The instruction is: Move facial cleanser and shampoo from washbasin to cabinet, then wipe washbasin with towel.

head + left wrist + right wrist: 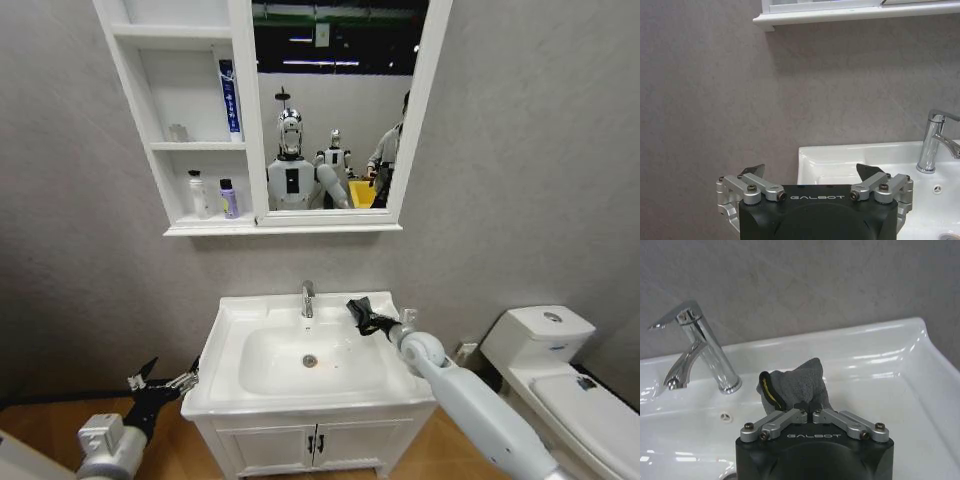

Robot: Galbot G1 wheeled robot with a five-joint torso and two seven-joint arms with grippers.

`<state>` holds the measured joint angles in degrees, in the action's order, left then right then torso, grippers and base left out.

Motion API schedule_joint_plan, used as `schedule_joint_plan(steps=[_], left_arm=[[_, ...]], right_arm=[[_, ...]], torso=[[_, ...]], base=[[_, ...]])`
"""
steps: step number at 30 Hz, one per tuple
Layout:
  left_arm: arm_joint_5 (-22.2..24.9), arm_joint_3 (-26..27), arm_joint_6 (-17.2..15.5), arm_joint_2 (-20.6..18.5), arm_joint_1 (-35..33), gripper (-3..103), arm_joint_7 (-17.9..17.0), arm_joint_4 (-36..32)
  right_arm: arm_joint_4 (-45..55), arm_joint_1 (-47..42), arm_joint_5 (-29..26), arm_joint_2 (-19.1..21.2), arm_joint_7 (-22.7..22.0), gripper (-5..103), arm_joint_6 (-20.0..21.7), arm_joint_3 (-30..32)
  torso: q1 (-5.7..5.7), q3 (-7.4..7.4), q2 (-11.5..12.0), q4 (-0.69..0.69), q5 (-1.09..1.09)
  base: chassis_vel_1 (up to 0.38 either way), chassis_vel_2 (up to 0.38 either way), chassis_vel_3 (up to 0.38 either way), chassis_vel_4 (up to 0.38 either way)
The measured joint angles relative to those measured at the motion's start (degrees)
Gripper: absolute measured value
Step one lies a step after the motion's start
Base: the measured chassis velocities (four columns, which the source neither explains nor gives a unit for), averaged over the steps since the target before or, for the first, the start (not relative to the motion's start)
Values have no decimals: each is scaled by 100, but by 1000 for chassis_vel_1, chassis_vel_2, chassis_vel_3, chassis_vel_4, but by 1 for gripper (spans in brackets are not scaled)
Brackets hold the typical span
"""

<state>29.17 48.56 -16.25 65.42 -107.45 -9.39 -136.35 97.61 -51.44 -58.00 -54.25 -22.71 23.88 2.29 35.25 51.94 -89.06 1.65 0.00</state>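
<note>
Open bowl below obstructing tap

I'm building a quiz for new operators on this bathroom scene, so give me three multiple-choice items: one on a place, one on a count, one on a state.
1. Where is the small black cloth with the yellow-green edge?
A. Draped over the toilet
B. Held in the right gripper above the white ceramic washbasin
C. On a cabinet shelf

2. How many bottles stand in the lowest compartment of the white wall cabinet?
A. None
B. Two
C. Five

3. How do the left gripper's fingers stand?
A. Open, holding nothing
B. Shut on a bottle
C. Shut on the tap

Answers: 1 B, the right gripper pinches the cloth over the washbasin. 2 B, a white bottle and a purple bottle stand in the cabinet. 3 A, the left gripper is spread wide beside the basin.
</note>
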Motion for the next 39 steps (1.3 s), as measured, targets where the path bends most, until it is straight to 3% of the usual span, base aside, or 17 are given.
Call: schedule_joint_plan(steps=[8, 15, 26, 39], left_arm=[[0, 0, 0, 0, 0, 100, 0, 0], [0, 0, 0, 0, 0, 100, 0, 0], [0, 0, 0, 0, 0, 100, 0, 0], [0, 0, 0, 0, 0, 100, 0, 0]], right_arm=[[-707, -102, 213, -660, -974, 1, -5, -419], [-1423, 208, 310, -740, -992, 1, -51, -685], [-2414, 790, 403, -1265, -881, 0, -118, -1088], [-3278, 1393, 45, -2071, -761, 0, -65, -1701]], torso=[[0, 0, 0, -1, 1], [0, 0, 0, 0, 0], [0, 0, 0, 0, -1], [1, 1, 0, -1, -1]], base=[[0, 0, 0, 0], [0, 0, 0, 0], [0, 0, 0, 0], [0, 0, 0, 0]])
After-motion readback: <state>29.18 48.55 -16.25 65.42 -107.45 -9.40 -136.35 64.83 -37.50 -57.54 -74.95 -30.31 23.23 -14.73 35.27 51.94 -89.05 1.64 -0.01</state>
